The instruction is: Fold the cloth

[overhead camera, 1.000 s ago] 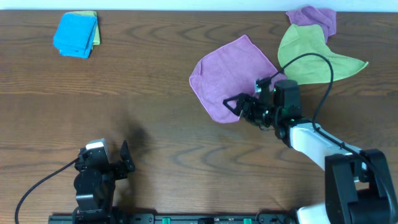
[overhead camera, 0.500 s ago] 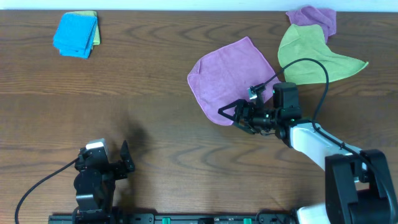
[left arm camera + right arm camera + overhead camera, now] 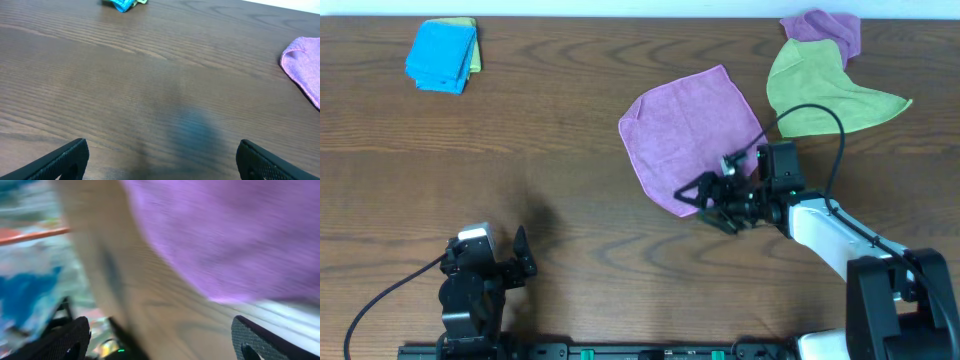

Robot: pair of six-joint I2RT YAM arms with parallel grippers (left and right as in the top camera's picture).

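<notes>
Overhead straight down, right wrist low at cloth, left higher over bare table

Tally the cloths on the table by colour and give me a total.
Purple: 2, the cloth spread mid-table and a crumpled purple cloth at the far edge.
Lime-green: 2, a spread green cloth and a green cloth edge showing beneath the blue one.
Blue: 1, a folded blue cloth.
Total: 5.
</notes>
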